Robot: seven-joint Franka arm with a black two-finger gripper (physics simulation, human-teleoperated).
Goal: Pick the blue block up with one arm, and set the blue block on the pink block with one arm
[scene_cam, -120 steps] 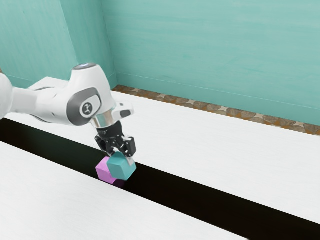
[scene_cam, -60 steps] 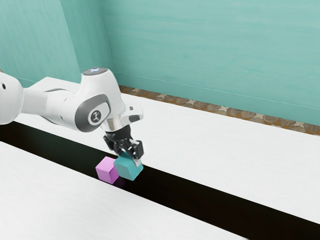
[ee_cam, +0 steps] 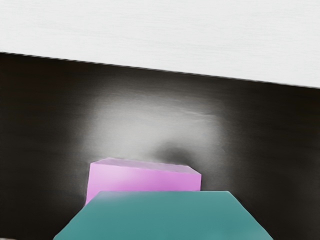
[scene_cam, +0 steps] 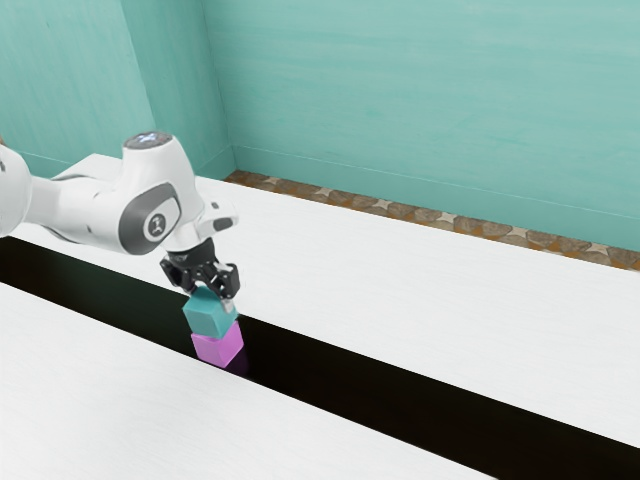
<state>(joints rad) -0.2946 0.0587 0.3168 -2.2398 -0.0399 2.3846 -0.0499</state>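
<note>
Gripper, clamped on blue block, shifts left; block now atop pink block, not beside it. Release likely next.

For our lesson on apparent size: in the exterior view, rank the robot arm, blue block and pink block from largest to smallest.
1. The robot arm.
2. blue block and pink block: look alike; blue partly covers pink, so unranked.
</note>
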